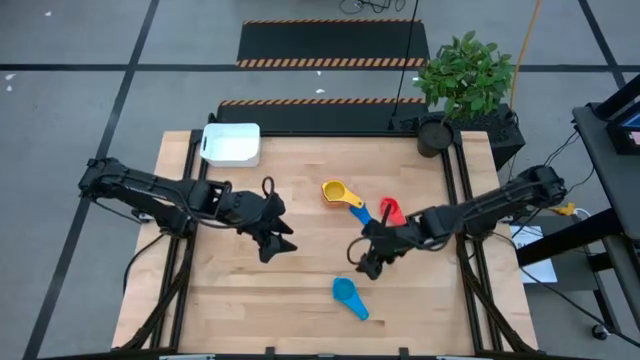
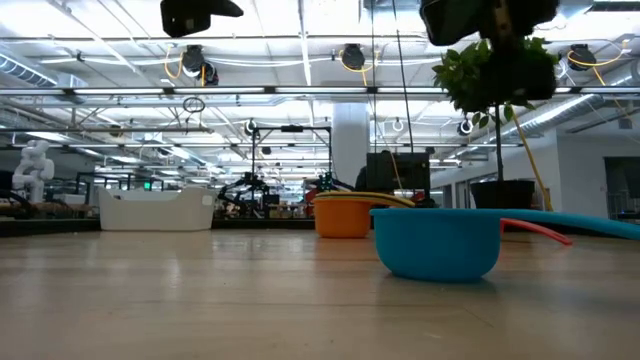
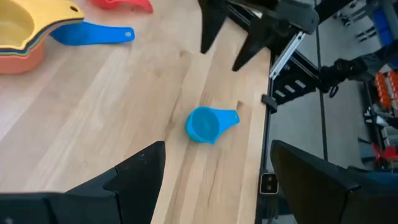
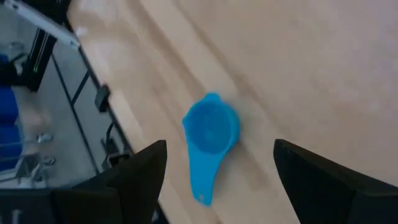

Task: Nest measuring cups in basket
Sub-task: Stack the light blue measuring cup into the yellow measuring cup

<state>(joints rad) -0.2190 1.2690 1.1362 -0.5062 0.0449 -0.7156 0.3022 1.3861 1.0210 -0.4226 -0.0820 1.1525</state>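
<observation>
- The table (image 1: 250, 290) is seen from above with both arms reaching in toward its middle.
- The left gripper (image 1: 277, 243) is held over the wood left of centre; its fingers (image 3: 140, 171) are spread apart, and nothing is seen between them.
- The right gripper (image 1: 366, 265) is held right of centre, above and just beyond the light blue cup (image 1: 347, 294); its fingers (image 4: 140, 168) are likewise spread, with nothing gripped.
- The light blue cup is seen lying alone on the near part of the table, upright with its bowl facing up and its handle pointing toward the near right.
- In both wrist views this cup is framed between the open fingers, on bare wood close to the table edge.
- A yellow cup (image 1: 335, 191) is seen near the table's middle, stacked on an orange cup (image 3: 18, 59), with a blue handle (image 1: 359, 213) sticking out from beneath toward the right arm.
- A red cup (image 1: 391, 210) is seen just beside that stack, next to the right arm.
- The basket (image 1: 232, 144) is set at the far left corner of the table, well apart from all the cups; no cup is seen inside it.
- A potted plant (image 1: 462, 85) is placed at the far right corner.
</observation>
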